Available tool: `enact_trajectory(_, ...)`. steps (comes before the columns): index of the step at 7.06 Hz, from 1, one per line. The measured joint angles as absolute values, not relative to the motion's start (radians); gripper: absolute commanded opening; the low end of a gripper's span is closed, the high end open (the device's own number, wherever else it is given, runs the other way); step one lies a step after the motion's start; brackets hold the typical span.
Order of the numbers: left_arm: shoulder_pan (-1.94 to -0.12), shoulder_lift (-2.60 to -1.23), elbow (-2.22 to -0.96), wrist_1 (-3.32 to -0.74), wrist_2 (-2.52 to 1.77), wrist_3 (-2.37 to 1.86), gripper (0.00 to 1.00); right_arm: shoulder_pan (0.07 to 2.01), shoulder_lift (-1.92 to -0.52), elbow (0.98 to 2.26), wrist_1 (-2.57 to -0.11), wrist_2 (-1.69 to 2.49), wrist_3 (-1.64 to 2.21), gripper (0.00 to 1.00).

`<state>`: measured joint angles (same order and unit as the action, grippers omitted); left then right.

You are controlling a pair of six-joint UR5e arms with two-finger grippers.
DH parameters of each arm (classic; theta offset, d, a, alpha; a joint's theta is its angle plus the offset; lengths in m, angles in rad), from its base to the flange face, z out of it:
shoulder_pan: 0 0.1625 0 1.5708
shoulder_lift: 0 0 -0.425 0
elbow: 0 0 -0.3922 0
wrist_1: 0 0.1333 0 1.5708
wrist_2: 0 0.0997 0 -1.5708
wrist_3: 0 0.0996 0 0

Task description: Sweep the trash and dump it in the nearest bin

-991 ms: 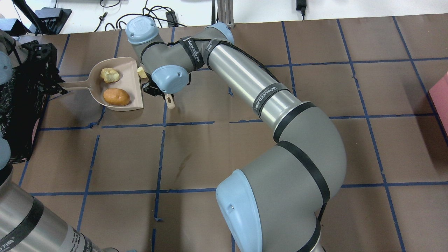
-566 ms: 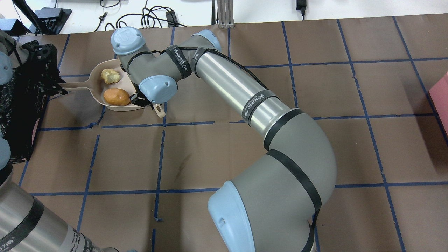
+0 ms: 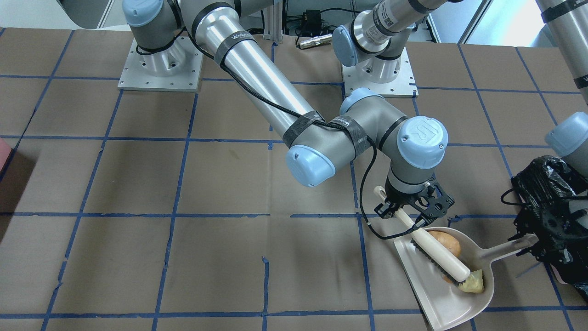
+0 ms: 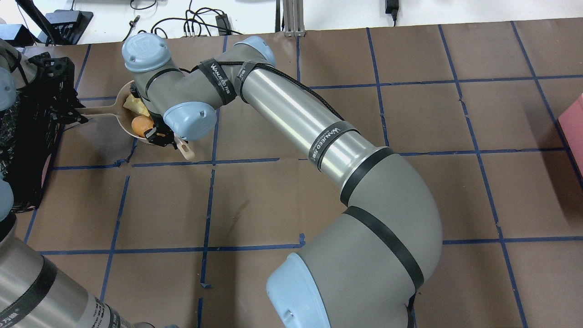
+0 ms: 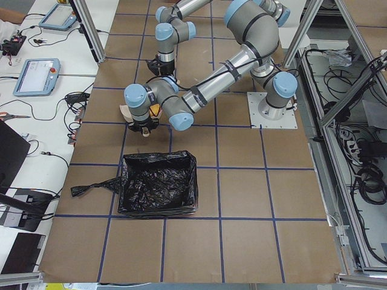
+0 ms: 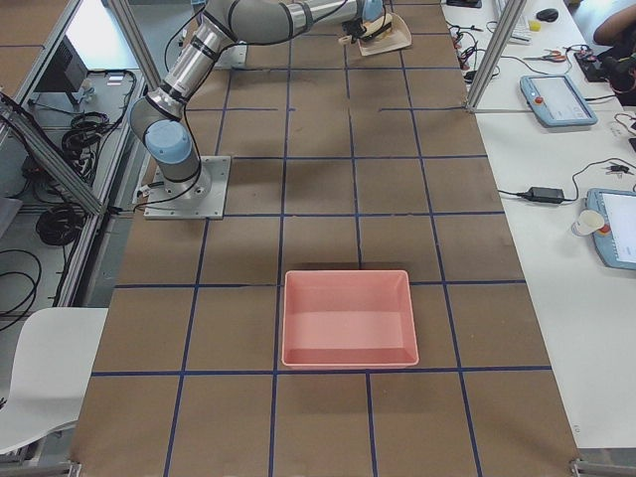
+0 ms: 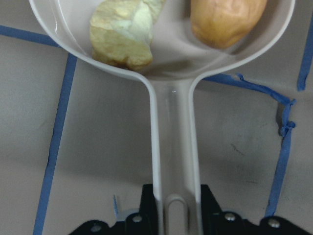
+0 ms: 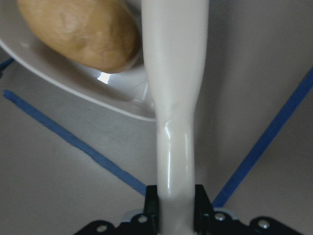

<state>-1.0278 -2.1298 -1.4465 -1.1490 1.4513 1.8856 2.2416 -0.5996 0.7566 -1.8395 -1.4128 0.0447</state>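
**Table** [image 4: 136, 205]: I see brown paper ruled into squares by dark blue tape.

**Dustpan** [image 3: 436, 296], lower right of the front-facing view: pale pinkish beige all over.

**Brush** [image 3: 441, 255]: cream-white handle and back, with dark bristles along one edge.

**Potato-like lump** [image 7: 227, 19]: brown-orange, faintly mottled.

**Spongy chunk** [image 7: 124, 34]: pale yellow-green with deeper yellow patches.

**Bin** [image 5: 158, 192]: a glossy black crinkled bag, where I see grey highlights.

**Tray** [image 6: 348, 320], centre of the right-side view: plain salmon pink.

**Right arm** [image 4: 291, 109]: grey joints, a bright silver tube, pale blue caps, and black bands with white lettering.

**Left gripper** [image 7: 175, 218] and **right gripper** [image 8: 175, 205]: both black, as I see them at the bottom edge of each wrist view.
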Motion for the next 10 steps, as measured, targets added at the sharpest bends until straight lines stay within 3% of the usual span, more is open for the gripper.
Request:
enact_trajectory(3, -1.027, -2.131, -1.451, -1.149, 1.404, 1.895, 0.05, 2.176, -0.612, 0.762, -1.789, -1.41, -0.018, 0.02)
enact_trajectory(6, -1.016, -2.133, -1.456, -1.152, 1.376, 1.896, 0.05, 2.108, -0.722, 0.799, -1.583, -1.439, -0.013, 0.01)
enact_trajectory(8, -1.004, -2.132, -1.464, -1.153, 1.359, 1.898, 0.05, 2.06, -0.842, 0.973, -1.519, -1.479, 0.055, 0.0)
enact_trajectory(10, -0.949, -2.117, -1.459, -1.174, 1.314, 1.914, 0.05, 2.038, -1.036, 1.262, -1.545, -1.503, 0.17, 0.0)
